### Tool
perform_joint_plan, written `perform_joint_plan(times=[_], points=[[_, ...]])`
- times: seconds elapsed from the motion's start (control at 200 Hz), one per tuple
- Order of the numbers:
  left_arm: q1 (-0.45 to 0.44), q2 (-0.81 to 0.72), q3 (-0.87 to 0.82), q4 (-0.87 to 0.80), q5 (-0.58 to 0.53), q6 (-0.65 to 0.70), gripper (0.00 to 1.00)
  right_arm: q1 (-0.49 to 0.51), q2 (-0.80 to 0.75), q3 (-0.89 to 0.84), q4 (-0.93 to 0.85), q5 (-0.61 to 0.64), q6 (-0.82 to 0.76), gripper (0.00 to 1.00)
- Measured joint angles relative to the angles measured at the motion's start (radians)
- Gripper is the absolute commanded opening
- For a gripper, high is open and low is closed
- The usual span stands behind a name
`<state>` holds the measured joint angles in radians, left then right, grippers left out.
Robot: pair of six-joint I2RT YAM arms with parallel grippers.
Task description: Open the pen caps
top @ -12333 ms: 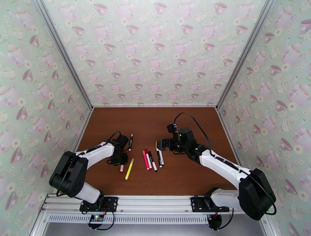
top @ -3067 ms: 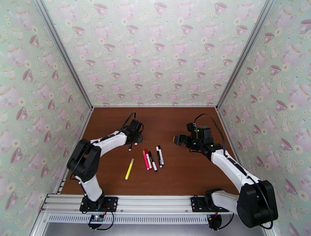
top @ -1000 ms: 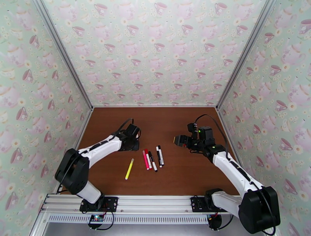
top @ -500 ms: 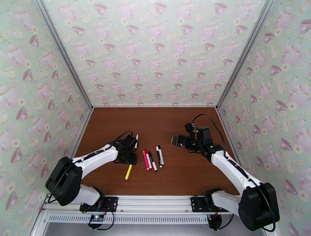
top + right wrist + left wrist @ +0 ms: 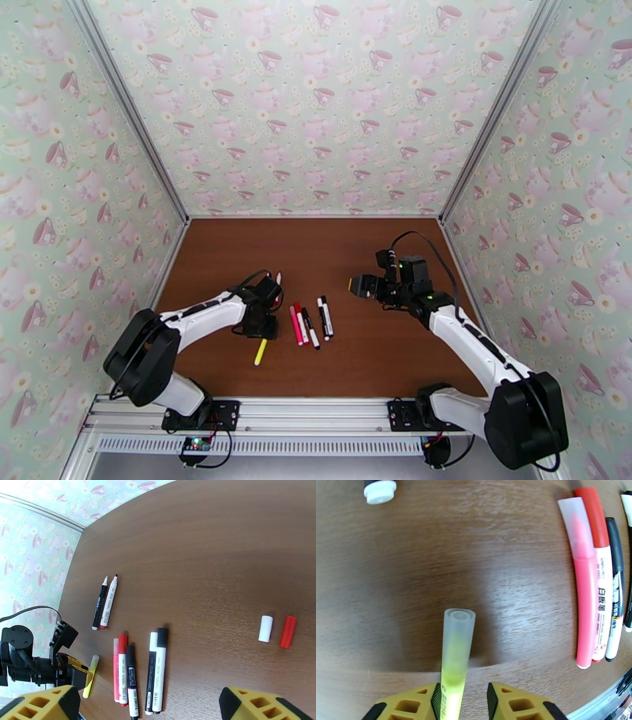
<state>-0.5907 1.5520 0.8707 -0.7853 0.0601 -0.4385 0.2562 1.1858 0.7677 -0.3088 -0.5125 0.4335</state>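
The yellow pen (image 5: 457, 645) lies on the brown table with its clear cap (image 5: 459, 626) pointing away from my left gripper (image 5: 464, 697). The jaws stand either side of its barrel: the left pad touches it, and a gap shows at the right pad, so the gripper is open. From above, my left gripper (image 5: 264, 322) covers the pen's far end and the yellow barrel (image 5: 259, 354) sticks out toward the front. My right gripper (image 5: 149, 696) hovers wide open and holds nothing. Five capped pens (image 5: 130, 669) lie side by side. A white cap (image 5: 266, 629) and a red cap (image 5: 288, 632) lie loose.
Two uncapped pens (image 5: 104, 601) lie together farther back on the left, seen from above as one pen (image 5: 277, 279). The pink pen (image 5: 584, 582) lies close to the right of my left gripper. Papered walls (image 5: 316, 103) enclose the table on three sides.
My left gripper has come from the two far pens toward the front and settled over the yellow pen's capped end. The right arm has barely moved.
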Motion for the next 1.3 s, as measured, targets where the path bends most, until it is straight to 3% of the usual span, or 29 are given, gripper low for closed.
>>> perform_joint_plan(times=[0.891, 1.102, 1.297], points=[[-0.034, 0.043, 0.001, 0.002, -0.018, -0.007, 0.16, 0.011, 0.023, 0.008, 0.02, -0.001, 0.02, 1.0], [-0.076, -0.027, 0.029, 0.063, 0.055, 0.01, 0.16, 0.011, 0.023, 0.008, 0.052, -0.012, 0.084, 0.98], [-0.097, -0.07, 0.1, 0.179, 0.159, 0.034, 0.16, 0.027, 0.023, 0.008, 0.114, -0.047, 0.15, 0.89]])
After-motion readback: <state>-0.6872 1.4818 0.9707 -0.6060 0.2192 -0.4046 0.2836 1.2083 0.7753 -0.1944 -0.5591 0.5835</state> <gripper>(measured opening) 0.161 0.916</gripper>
